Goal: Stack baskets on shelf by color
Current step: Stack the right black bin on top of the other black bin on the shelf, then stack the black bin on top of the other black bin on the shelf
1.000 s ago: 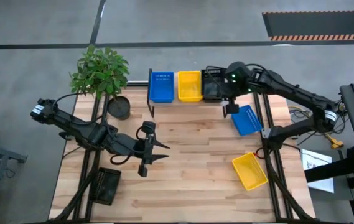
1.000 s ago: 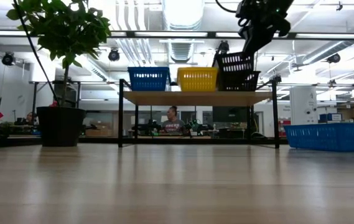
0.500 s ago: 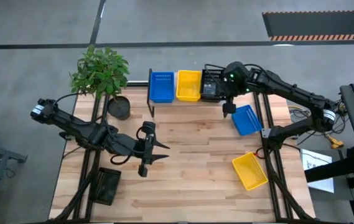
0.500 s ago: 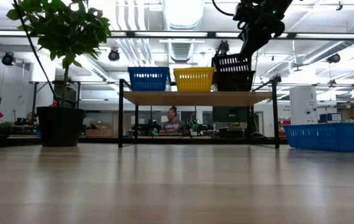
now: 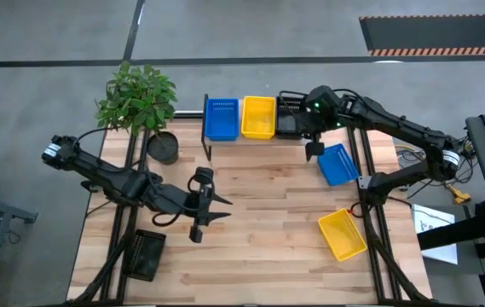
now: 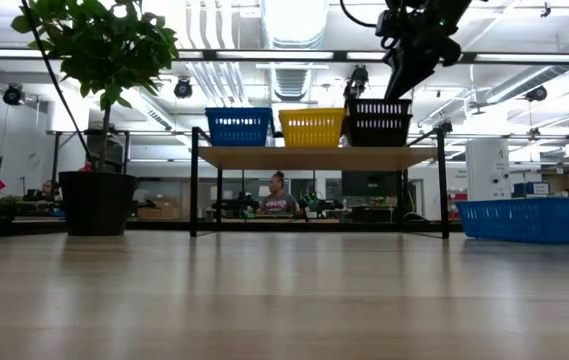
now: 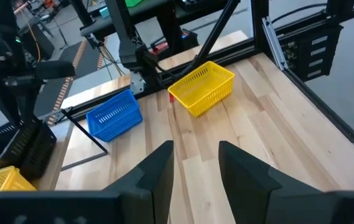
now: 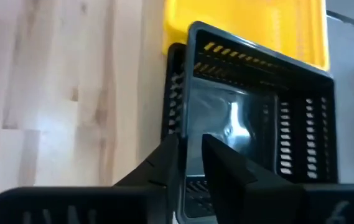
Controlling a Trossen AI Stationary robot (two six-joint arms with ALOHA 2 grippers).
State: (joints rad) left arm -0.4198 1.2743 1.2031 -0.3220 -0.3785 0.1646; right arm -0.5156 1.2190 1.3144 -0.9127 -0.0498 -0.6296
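Observation:
Three baskets stand in a row on the shelf point(image 6: 314, 157): blue point(image 5: 221, 118), yellow point(image 5: 259, 117) and, at the right end, a black basket point(image 6: 380, 107) lying level on a second black basket point(image 6: 380, 131). My right gripper point(image 5: 308, 130) is over that stack's near right corner, opening on the upper black basket point(image 8: 251, 130). On the table lie a blue basket point(image 5: 337, 164), a yellow basket point(image 5: 342, 234) and a black basket point(image 5: 144, 253). My left gripper point(image 5: 216, 207) hovers open over the table's middle. My right gripper is opening around the upper black basket's wall point(image 8: 178, 134) at the rim, close to a corner, one finger inside the basket and one outside. The fingers come from above, slanting in from the table's right. The basket sits level in the black basket beneath it.
A potted plant point(image 5: 163, 147) stands on the table left of the shelf. Bare wood lies between the shelf and my left gripper point(image 7: 195, 163). Black frame posts rise along the table's right edge point(image 5: 370, 183). A person point(image 6: 278, 192) sits in the room behind.
My right gripper has moved down and a little toward the table's left, bringing the black basket from a tilt to level on the lower black basket. The yellow basket on the shelf has slid slightly toward the blue one.

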